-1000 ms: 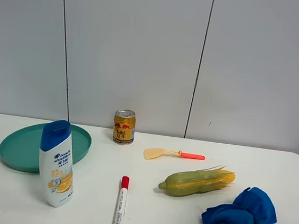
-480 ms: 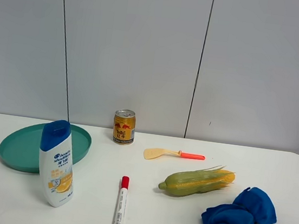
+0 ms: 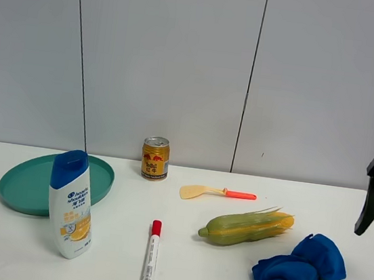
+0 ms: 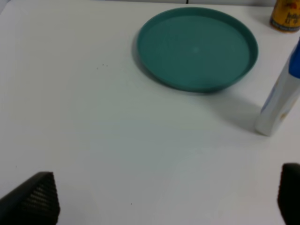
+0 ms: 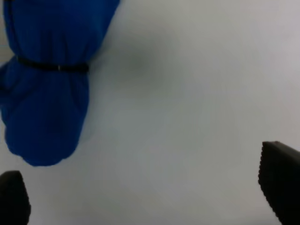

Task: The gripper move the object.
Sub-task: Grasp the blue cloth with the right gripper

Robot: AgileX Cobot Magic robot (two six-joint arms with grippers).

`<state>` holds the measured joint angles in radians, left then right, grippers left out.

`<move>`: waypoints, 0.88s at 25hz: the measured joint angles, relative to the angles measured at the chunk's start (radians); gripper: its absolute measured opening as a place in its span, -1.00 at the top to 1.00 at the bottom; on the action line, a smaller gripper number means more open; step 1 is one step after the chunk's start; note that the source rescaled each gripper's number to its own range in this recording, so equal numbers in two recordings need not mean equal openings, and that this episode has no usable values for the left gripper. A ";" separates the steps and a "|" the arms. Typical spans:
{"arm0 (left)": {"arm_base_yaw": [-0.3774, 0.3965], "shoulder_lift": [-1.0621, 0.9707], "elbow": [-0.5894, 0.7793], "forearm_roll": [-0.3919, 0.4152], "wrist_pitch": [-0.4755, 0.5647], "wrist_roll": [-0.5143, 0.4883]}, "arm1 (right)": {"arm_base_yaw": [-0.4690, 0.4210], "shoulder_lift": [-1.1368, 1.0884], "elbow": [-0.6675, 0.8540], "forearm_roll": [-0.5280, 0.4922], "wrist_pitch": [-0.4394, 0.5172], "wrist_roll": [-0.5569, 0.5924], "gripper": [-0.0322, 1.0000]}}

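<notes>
Table (image 3: 10, 248): white, everything sits on it.
Teal plate (image 3: 28, 185): far left, nothing lying in it as far as I see from the left wrist cam.
Blue towel (image 3: 301, 270): rolled and tied with a thin dark band, front right corner, just in front of the corn's far end. The task names no object; this is the one nearest a gripper, so I treat it as the target. It is resting on the table, not held.
Corn cob (image 3: 248, 227): in its husk, lying on its side right of centre, between the towel and the scoop.
Shampoo bottle (image 3: 71, 204): upright, blue cap, right at the plate's front edge and overlapping it in the high view.
Red marker (image 3: 151, 257): lying flat, front centre, between bottle and corn.
Rice scoop (image 3: 216, 193): pale, with an orange handle, lying behind the corn.
Gold can (image 3: 155, 158): upright at the back by the wall.
Right gripper (image 5: 147, 187): at the right edge of the high view, above the table and behind the towel. Fingers spread wide, bare table between them, towel beside the gap and untouched.
Left gripper (image 4: 164, 201): out of the high view. On its wrist cam the fingers are spread wide over bare table, well short of the plate, gripping nothing.
</notes>
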<state>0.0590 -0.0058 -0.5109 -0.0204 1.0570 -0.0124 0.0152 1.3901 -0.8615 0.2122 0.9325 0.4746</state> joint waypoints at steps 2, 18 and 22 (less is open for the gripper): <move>0.000 0.000 0.000 0.000 0.000 0.000 | 0.000 0.018 -0.035 0.021 -0.018 0.002 -1.00; 0.000 0.000 0.000 0.000 0.000 0.000 | 0.042 0.244 -0.241 0.060 0.033 0.131 -1.00; 0.000 0.000 0.000 0.000 0.000 0.000 | 0.055 0.271 -0.243 0.067 0.042 0.152 -1.00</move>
<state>0.0590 -0.0058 -0.5109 -0.0204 1.0570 -0.0124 0.0705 1.6609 -1.1046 0.2789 0.9743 0.6263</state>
